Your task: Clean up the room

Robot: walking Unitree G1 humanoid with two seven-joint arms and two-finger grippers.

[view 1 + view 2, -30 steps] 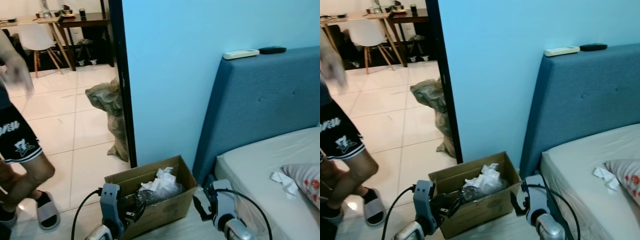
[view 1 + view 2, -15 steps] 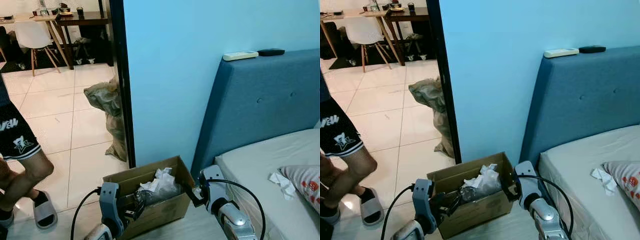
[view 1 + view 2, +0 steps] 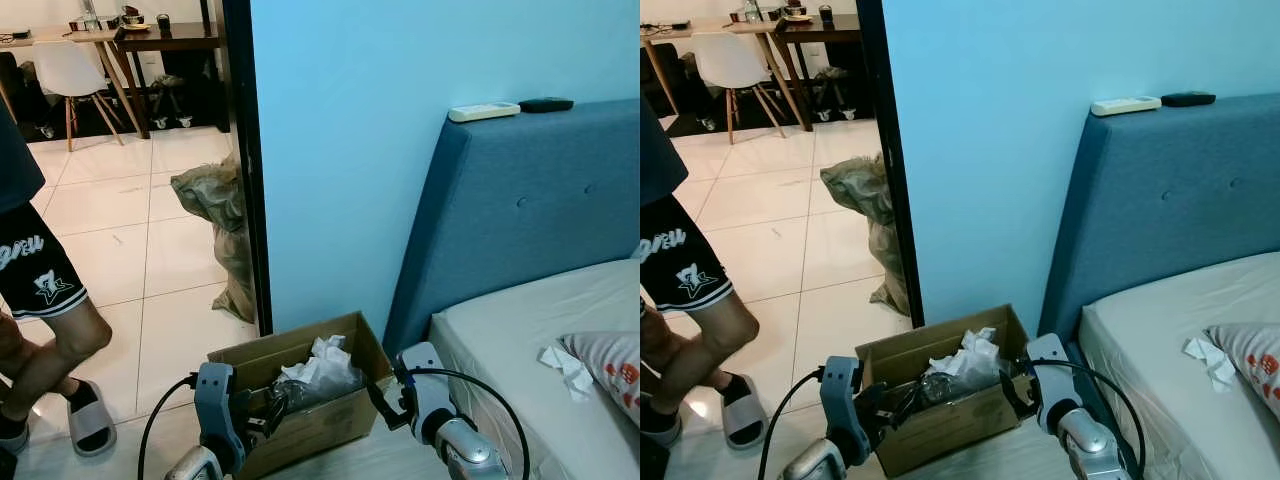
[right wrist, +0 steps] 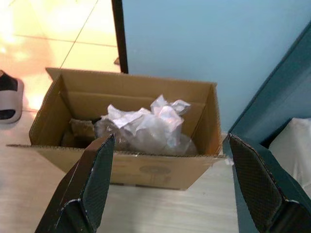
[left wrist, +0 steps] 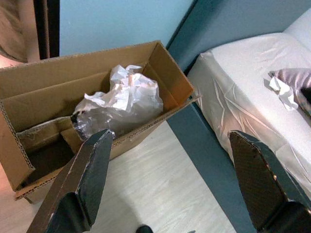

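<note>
Beside one bed [image 3: 520, 330]; one cardboard box [image 3: 300, 400]; two open grippers.

Open cardboard box [image 3: 300, 390] holding crumpled plastic [image 3: 322, 367]

Matt corrugated cardboard box [image 4: 127, 167] holds crinkled glossy plastic [image 4: 146, 127] beside blue cloth headboard [image 3: 520, 210].

Silver arms, blue-grey wrist housings, looping black cables, textured black wedge fingers [image 5: 90, 165]
</note>
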